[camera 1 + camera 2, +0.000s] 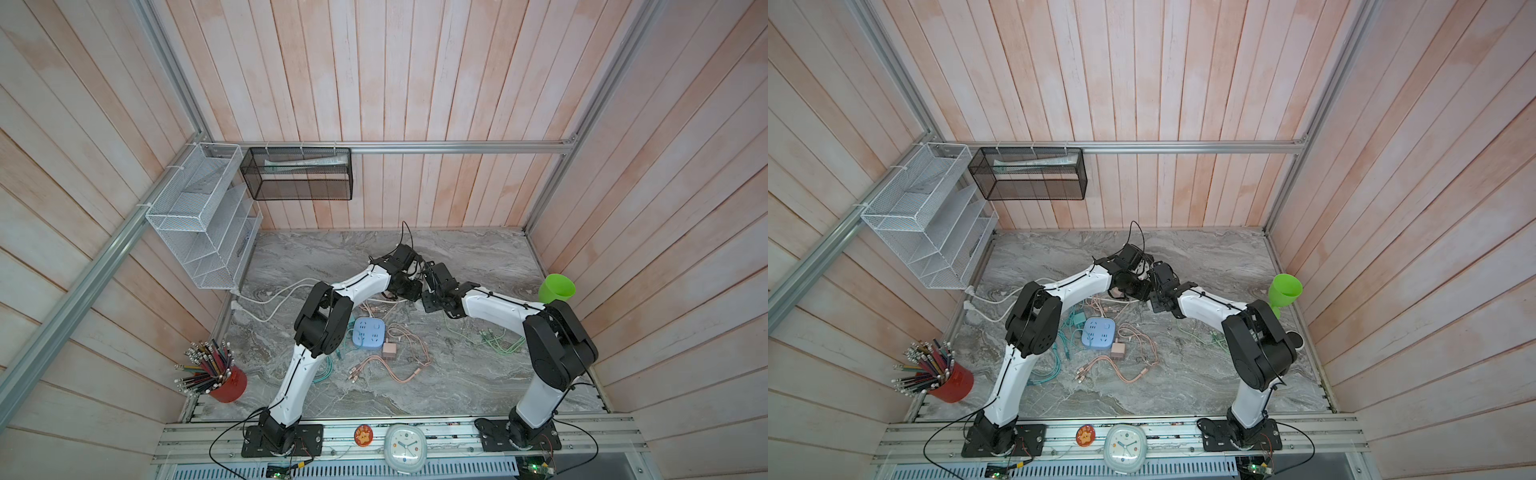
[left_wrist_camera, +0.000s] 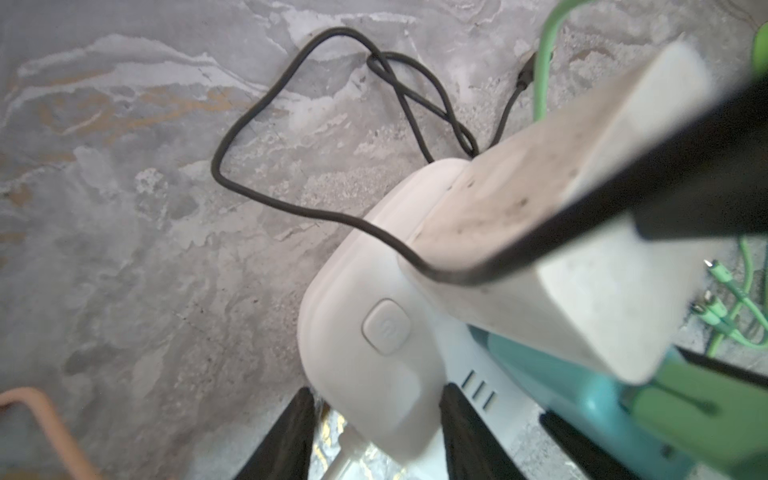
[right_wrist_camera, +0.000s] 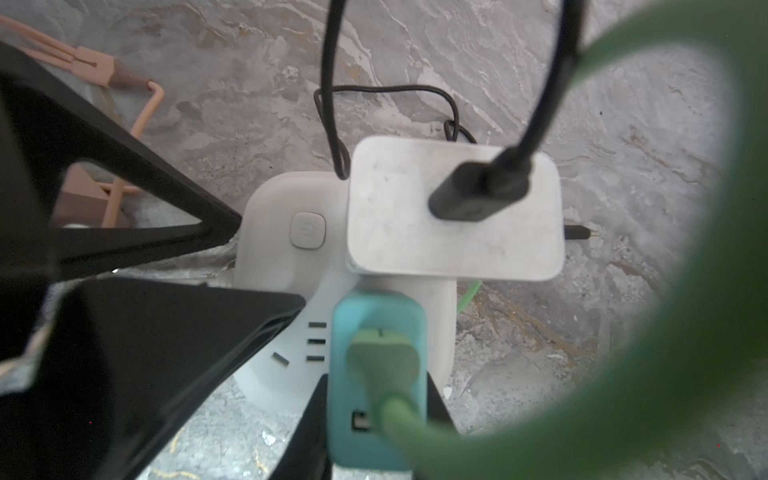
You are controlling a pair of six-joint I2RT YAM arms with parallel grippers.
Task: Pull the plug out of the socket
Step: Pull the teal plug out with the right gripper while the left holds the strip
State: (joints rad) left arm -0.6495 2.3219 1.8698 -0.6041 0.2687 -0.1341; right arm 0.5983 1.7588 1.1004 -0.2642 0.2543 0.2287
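1. Your white socket (image 3: 270, 266) lies near the middle of the tabletop (image 1: 457, 382), somewhat toward its rear edge, where both arms meet.
2. Your left gripper (image 2: 378, 390) is partly closed, with its fingers (image 2: 465, 432) against both sides of the socket's button end.
3. Your right gripper (image 3: 376, 399) is clamped tight on the teal plug (image 3: 376, 305), which stands on the socket's face with a green cable (image 3: 382, 361) plugged into it.
4. A white adapter (image 3: 395, 232) carrying a black cable (image 3: 478, 191) sits just beside the teal plug.
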